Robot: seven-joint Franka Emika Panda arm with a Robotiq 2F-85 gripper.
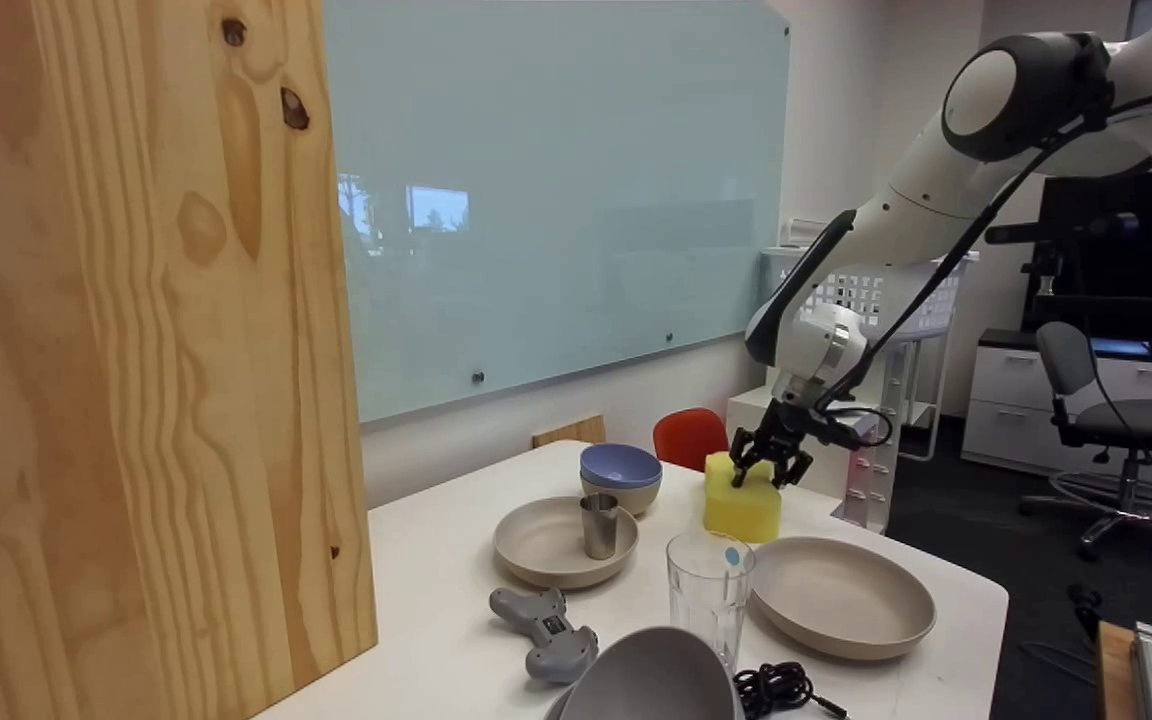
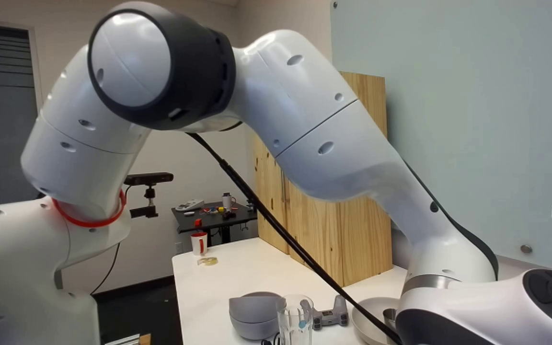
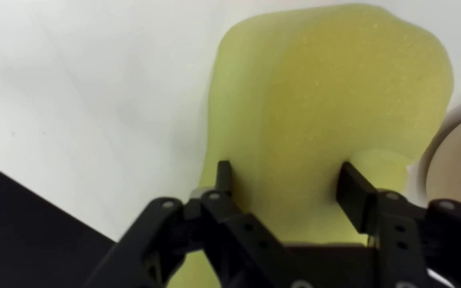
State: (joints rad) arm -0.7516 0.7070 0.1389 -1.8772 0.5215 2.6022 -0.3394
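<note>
Your hand (image 3: 285,170) is right at the yellow sponge (image 3: 326,100), fingers (image 3: 354,196) apart with foam between them. Can't tell from these shots whether they're actually squeezing or only straddling it. I'd bring the pressure in slowly and evenly — foam like that probably squashes a good bit before it holds, so a light touch may not count as a grip. Go easy on pushing down too: the sponge looks to be resting on the desk (image 1: 426,570), near an edge, and the fingers could jam.

Just beside it in the wrist view there's a round tan thing (image 3: 460,164), too cropped to say bowl or plate, so I'd avoid drifting sideways into it.

Further out, an exterior view shows a tan plate (image 1: 841,600) on one side of the sponge and a blue bowl (image 1: 621,463) stacked on a tan bowl (image 1: 641,498) on the other. A clear glass (image 1: 708,600) is near too — tall, so probably the easiest to knock. Past those, a metal cup (image 1: 599,525) stands in a tan dish (image 1: 531,548), with a gray game controller (image 1: 546,635) nearby.
</note>
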